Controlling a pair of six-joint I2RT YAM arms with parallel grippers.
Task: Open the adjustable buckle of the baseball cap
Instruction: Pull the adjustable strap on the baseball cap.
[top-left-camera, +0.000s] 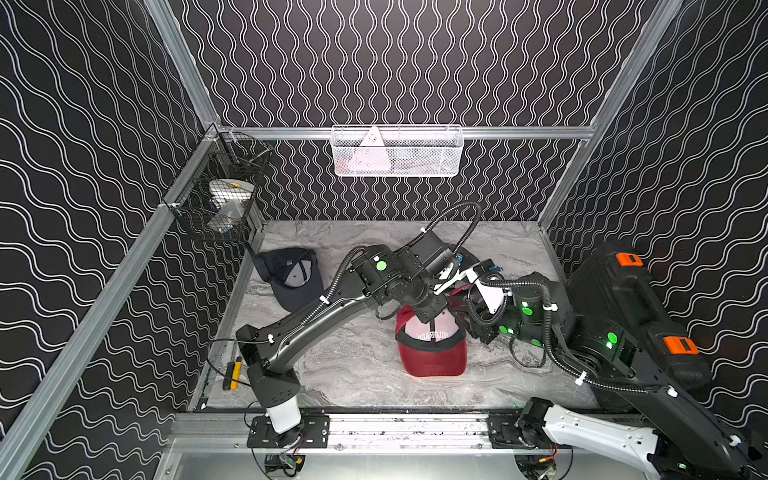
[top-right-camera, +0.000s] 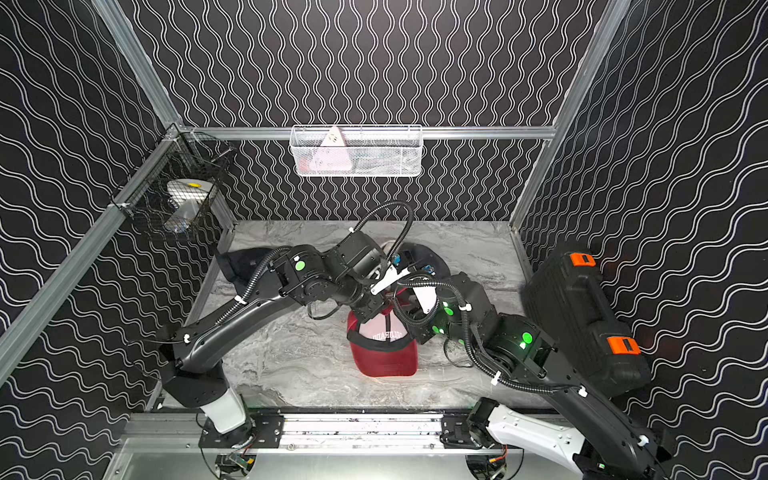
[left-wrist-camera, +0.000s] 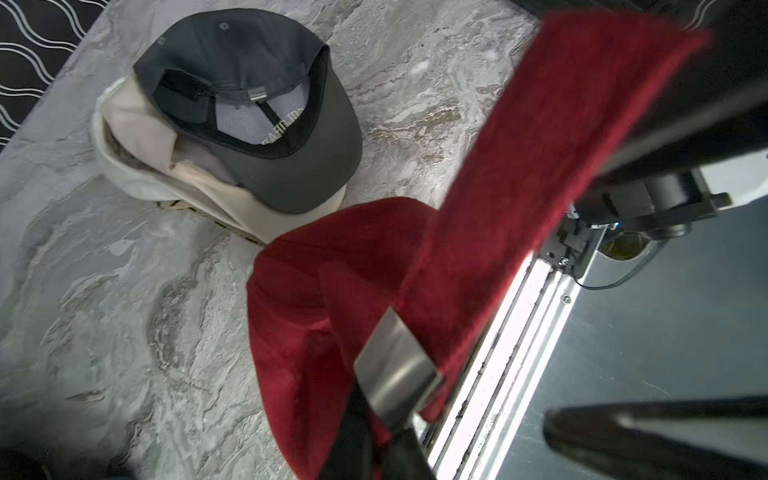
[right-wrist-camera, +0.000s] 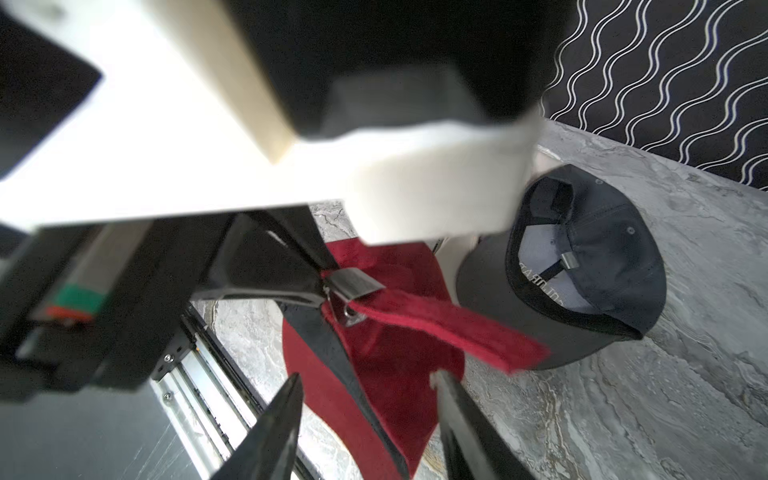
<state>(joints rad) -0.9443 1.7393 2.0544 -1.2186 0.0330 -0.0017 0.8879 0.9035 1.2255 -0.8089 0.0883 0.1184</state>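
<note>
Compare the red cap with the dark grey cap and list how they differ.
Colour: the red cap is crimson, the dark grey cap charcoal. Pose: the red cap is held up by its buckle in the shut left gripper; the dark grey cap lies untouched, inside up, on a cream cap. Both have a silver metal strap buckle.

Left gripper (right-wrist-camera: 324, 287) seemingly clamped, right (right-wrist-camera: 365, 376) parted

Walls (top-left-camera: 415, 62): black with white wavy lines, on three sides. Frame rails (top-left-camera: 519, 132): bare aluminium. Tabletop (top-left-camera: 353, 365): grey marbled surface. White wire basket (top-left-camera: 397, 151): hung on the back rail. Black mesh basket (top-left-camera: 216, 195): left corner. Black case (top-left-camera: 648, 299) with orange latches: right side.
</note>
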